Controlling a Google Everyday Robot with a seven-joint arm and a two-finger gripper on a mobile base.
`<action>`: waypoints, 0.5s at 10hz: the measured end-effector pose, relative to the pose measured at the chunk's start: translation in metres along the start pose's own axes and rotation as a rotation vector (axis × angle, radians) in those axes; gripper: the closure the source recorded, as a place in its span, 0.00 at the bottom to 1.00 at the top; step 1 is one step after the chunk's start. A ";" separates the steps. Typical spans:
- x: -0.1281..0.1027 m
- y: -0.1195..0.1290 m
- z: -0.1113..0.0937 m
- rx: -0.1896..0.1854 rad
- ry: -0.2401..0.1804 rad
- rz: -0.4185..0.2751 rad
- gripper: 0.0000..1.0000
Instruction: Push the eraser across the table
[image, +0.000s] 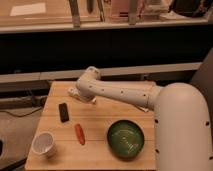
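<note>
**Gripper low at the back of the table, eraser lying apart from it**

From where I stand, the robot's thick white arm (122, 93) reaches in from the right and bends over the far left part of the light bamboo-coloured plank table (102, 114). Its two-finger gripper (75, 93) sits low at the end of that arm, close above the wood near the back edge and partly tucked under the arm's last joint. The jaws are drawn nearly together; whether anything sits between them I cannot tell.

The small flat black rectangular eraser (64, 111) lies flat on the left side of the table, its long sides running roughly front to back. It is nearer to me than the gripper and a little to the left of it, with a strip of bare wood between the two, so they are not touching.

Further forward, a short orange carrot-like stick (80, 134) lies near the middle of the table. A round dark green bowl (125, 139) stands to its right, and a white cup (44, 144) stands upright at the front left corner. All three are well apart from the eraser.
</note>
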 end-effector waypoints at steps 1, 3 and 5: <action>-0.001 -0.001 0.004 -0.002 -0.003 -0.007 0.96; -0.004 -0.002 0.013 -0.008 -0.011 -0.024 0.96; -0.012 -0.005 0.024 -0.014 -0.021 -0.053 0.96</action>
